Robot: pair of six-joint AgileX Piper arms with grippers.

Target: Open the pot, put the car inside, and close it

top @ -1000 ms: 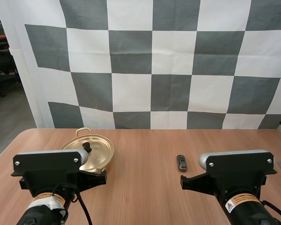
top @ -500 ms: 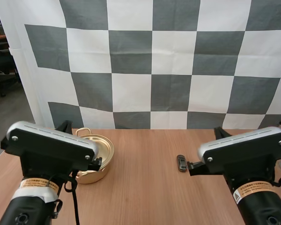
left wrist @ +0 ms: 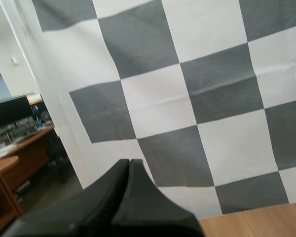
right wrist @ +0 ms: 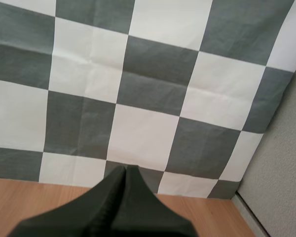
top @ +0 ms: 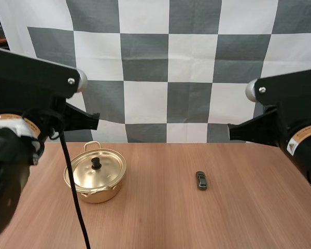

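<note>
Broadly, the wooden worktop (top: 160, 223) carries a gold pot (top: 96, 181), lid on, toward its left. The left fingers (left wrist: 108, 197) and right fingers (right wrist: 108, 202) are each clenched together on nothing. Well right of the pot lies the small dark car (top: 201, 180).

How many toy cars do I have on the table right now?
1. The car lies on the table, right of the pot and apart from it. The lid is on, so the pot's inside is hidden.

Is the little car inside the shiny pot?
No, the car lies on the table, apart from the pot, and the lid is on the pot.
</note>
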